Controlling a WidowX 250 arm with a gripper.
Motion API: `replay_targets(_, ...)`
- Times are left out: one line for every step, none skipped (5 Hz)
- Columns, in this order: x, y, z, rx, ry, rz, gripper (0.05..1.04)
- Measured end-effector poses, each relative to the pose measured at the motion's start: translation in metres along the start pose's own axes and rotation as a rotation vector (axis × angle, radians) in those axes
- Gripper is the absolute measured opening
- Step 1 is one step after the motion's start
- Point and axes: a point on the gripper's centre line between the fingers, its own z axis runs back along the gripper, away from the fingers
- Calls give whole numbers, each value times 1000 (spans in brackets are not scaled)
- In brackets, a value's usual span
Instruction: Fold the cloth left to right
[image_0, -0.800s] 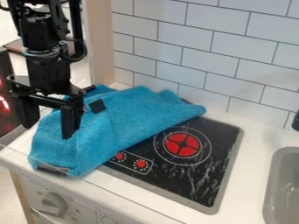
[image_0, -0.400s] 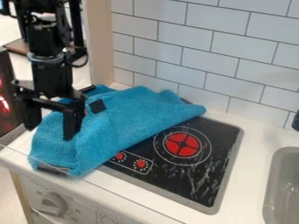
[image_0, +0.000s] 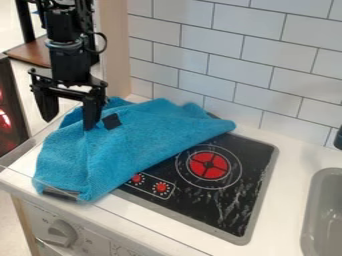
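Note:
The black gripper (image_0: 69, 121) hangs at the upper left with its two fingers spread wide and nothing between them. Its right finger is over the upper left part of the blue cloth (image_0: 143, 132), beside a small black patch; its left finger is just beyond the cloth's left edge. Whether the right finger touches the cloth I cannot tell. The cloth lies bunched and partly folded, from the counter's front left edge up to the tiled wall, and covers the stove's upper left part.
The black stove top (image_0: 230, 200) with a red burner lies right of the cloth. A grey sink (image_0: 324, 220) is at the right edge, and a white tiled wall (image_0: 220, 60) stands behind the counter (image_0: 294, 150).
The gripper has moved up in the view, away from the counter's front edge, and slightly right. It stays open, and the cloth looks the same.

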Motion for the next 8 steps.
replay_targets(23,11,-6,52,-42,22,998)
replay_targets(41,19,-6,86,-94,31,998)
replay_targets(54,24,-13,110,-118,32,998)
replay_targets(65,31,-24,138,-105,36,998)
replay_targets(76,30,-35,121,-97,30,998)
replay_targets(82,25,-49,80,-57,3,998)
replay_targets(84,21,-49,63,-57,-18,998)
replay_targets(85,19,-49,62,-61,-34,941)
